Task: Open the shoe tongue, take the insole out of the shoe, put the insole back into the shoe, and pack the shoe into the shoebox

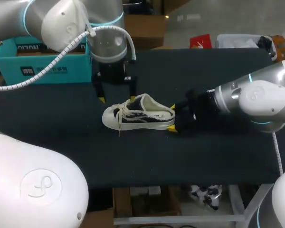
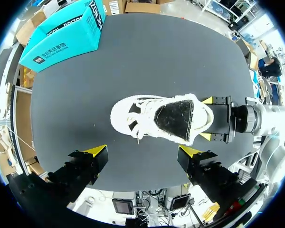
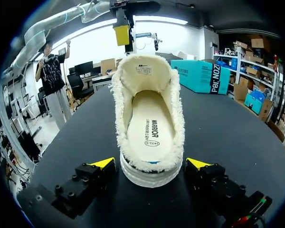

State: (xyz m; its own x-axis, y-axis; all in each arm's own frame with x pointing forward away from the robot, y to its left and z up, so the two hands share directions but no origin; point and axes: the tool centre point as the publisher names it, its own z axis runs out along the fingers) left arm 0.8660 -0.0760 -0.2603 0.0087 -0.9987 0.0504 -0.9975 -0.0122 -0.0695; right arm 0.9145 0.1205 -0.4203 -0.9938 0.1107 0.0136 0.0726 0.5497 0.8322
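Observation:
A cream canvas shoe with dark patches lies upright mid-table, toe pointing left. My right gripper is at its heel, open, one yellow tip on either side and a small gap to each. From the right wrist the heel sits between the fingers of my right gripper, and the cream insole lies inside the shoe. My left gripper hangs open behind and above the shoe. In its own view the left gripper holds nothing.
The teal shoebox stands at the table's back left corner, also visible as the shoebox from the left wrist. The black tabletop is bare in front of the shoe up to the near edge.

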